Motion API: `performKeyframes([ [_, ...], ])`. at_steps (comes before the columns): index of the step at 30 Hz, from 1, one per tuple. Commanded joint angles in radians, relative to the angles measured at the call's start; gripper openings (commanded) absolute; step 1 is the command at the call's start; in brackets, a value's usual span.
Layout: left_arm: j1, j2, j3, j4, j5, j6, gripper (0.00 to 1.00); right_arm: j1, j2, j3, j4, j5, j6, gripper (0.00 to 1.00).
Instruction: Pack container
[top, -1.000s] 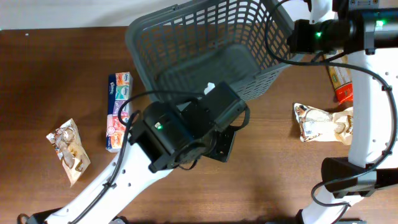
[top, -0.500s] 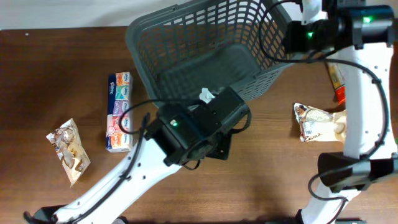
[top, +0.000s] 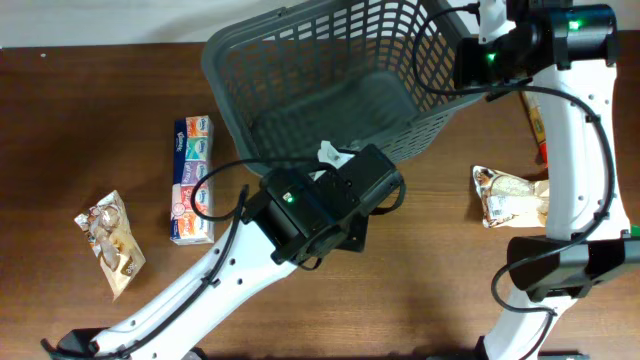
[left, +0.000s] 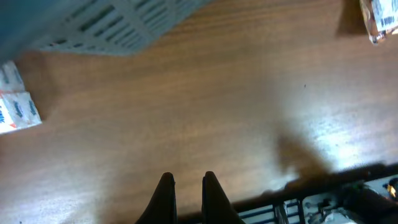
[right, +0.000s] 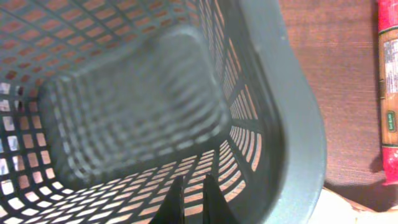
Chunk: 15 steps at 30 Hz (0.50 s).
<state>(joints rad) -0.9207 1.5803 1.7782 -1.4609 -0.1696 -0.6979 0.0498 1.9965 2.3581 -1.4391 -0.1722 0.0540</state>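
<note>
The container (top: 330, 90) is a big dark grey lattice basket at the back middle of the table, upright with its opening facing up. In the right wrist view its inside (right: 124, 99) holds nothing. My right gripper (right: 191, 179) hangs shut over the basket's inner wall near the rim (right: 298, 124). My left gripper (left: 186, 177) is shut with nothing in it, high over bare wood in front of the basket (left: 93, 25). From overhead the left wrist (top: 320, 205) hides its own fingers.
A colourful tissue pack (top: 192, 180) and a crinkled snack packet (top: 110, 240) lie at the left. A pale packet (top: 510, 195) and a red-orange packet (top: 540, 130) lie at the right, the red one also showing beside the basket (right: 388, 93).
My left wrist has shifted right and slightly toward the basket's front wall. The right arm has edged left over the basket's rim. Both grippers stayed shut.
</note>
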Motion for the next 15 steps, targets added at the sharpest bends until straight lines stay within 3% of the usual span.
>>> performKeyframes([
  [1,0.019,-0.002,-0.008,0.018,-0.045,-0.009,0.02,0.011,0.010,0.008,-0.008,0.031,-0.006,0.04],
  [15,0.064,0.026,-0.009,0.019,-0.085,-0.008,0.02,0.011,0.018,0.008,-0.015,0.039,-0.006,0.04],
])
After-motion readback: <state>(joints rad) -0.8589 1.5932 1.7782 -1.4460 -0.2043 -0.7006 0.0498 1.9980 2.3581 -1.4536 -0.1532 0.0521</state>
